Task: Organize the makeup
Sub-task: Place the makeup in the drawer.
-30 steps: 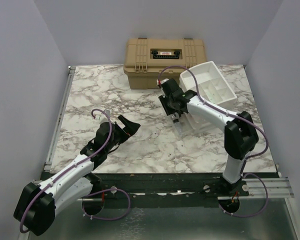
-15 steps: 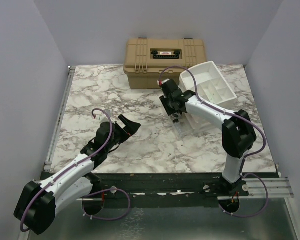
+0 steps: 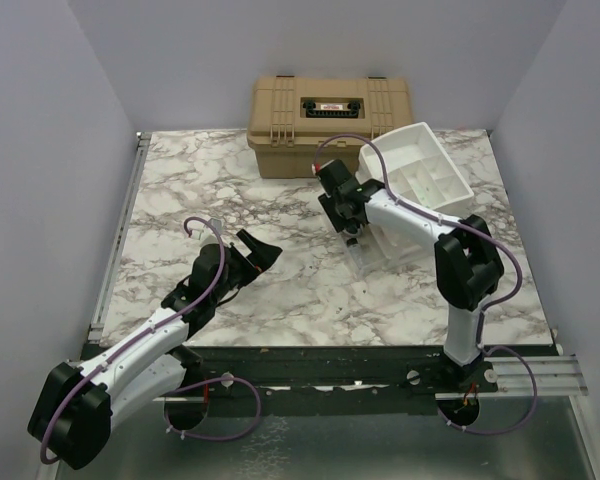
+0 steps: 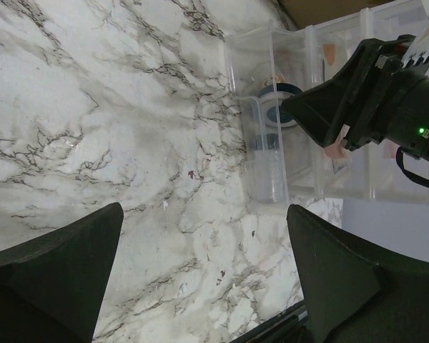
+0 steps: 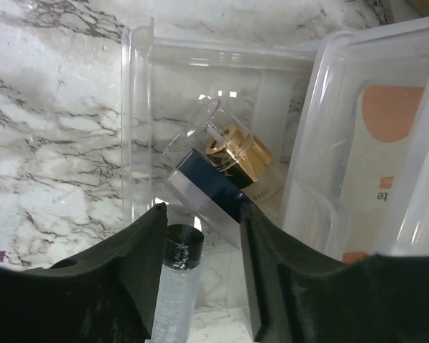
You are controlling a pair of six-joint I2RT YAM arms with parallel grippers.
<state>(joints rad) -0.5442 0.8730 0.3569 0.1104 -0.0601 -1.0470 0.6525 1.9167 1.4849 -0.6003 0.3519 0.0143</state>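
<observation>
Right gripper (image 5: pixel 202 218) hovers over the front compartment of the clear plastic tiered organizer (image 5: pixel 136 107), toward the marble worktop's (image 3: pixel 230 170) far right corner; jaws half spread, pinching nothing; the small clear black-capped bottle (image 5: pixel 180 275) lies between them, close by one finger; looks like a pick-up, so keep lowering, sparing the gold-capped glass bottle (image 5: pixel 237 153); left gripper (image 4: pixel 204 211) gapes wide a little left of the worktop's middle.

clear bottle (image 5: pixel 180 282): lower end cut off at bottom edge | orange-labelled pack (image 5: pixel 386 136): cropped right, print unreadable
</observation>
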